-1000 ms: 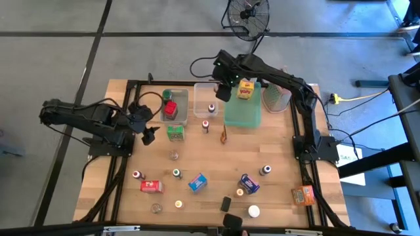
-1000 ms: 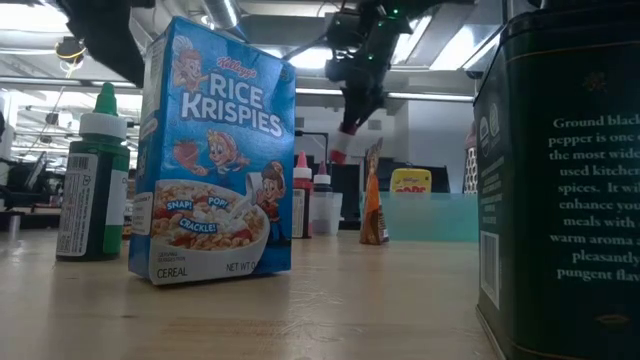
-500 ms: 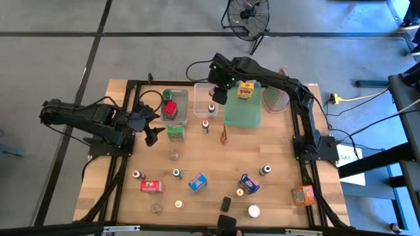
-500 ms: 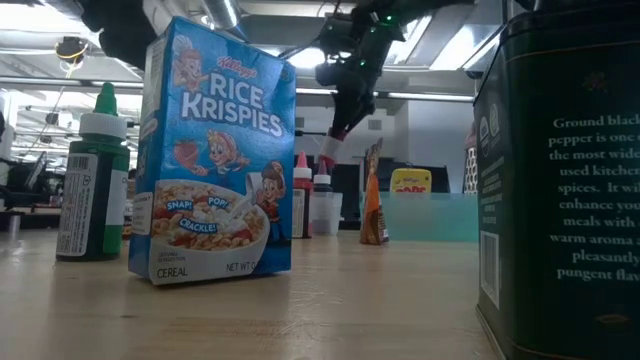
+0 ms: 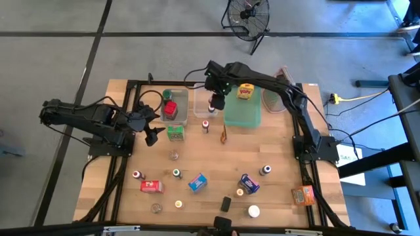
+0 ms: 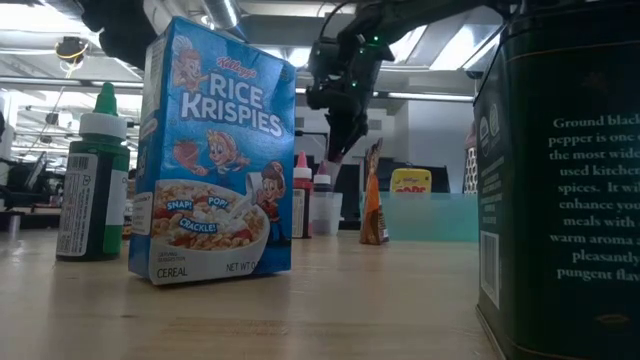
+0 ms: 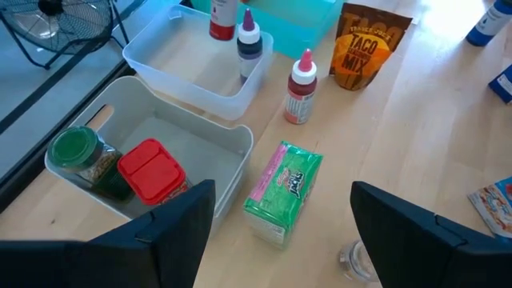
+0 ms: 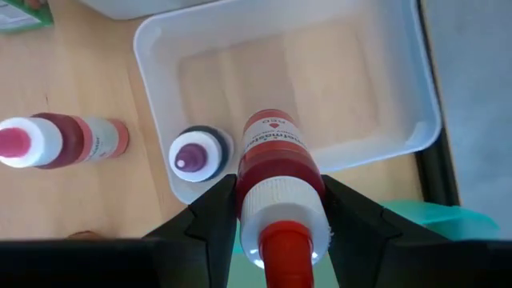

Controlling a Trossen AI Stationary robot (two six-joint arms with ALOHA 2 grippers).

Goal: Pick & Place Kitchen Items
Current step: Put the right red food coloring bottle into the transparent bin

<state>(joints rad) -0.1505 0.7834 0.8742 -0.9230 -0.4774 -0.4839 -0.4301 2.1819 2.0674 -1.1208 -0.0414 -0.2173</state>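
Observation:
My right gripper (image 5: 213,99) hangs over the far clear bin (image 5: 205,98) and is shut on a small red bottle (image 8: 276,172) with a red-tipped white cap. Inside that bin a purple-capped bottle (image 8: 192,156) stands upright. A white-capped red bottle (image 8: 60,140) stands on the table just outside the bin. My left gripper (image 5: 152,133) is open at the left, clear of the table. It faces a green box (image 7: 282,188) and a grey bin (image 7: 144,128) holding a green-lidded jar (image 7: 76,152) and a red box (image 7: 152,170). My right gripper pinches the red bottle between its two fingers (image 8: 210,220) at its upper body, just below the white cap (image 8: 280,204). The fingers point steeply down and lie along the bottle. Its cap points back toward the wrist and its base points down. The bottle hangs clear above the bin.
A green tray (image 5: 243,111) with a yellow box (image 5: 246,90) lies right of the bin, with a pink-rimmed basket (image 5: 275,98) beyond it. A taco packet (image 5: 224,135) stands near the middle. Several small bottles and boxes dot the near half, among them a blue cereal box (image 6: 215,150) and a dark tin (image 6: 560,170).
My right gripper has carried the red bottle toward the table's left, from over the green tray's edge to over the far clear bin. It has also sunk lower. The bottle stays in the hold, clear of everything.

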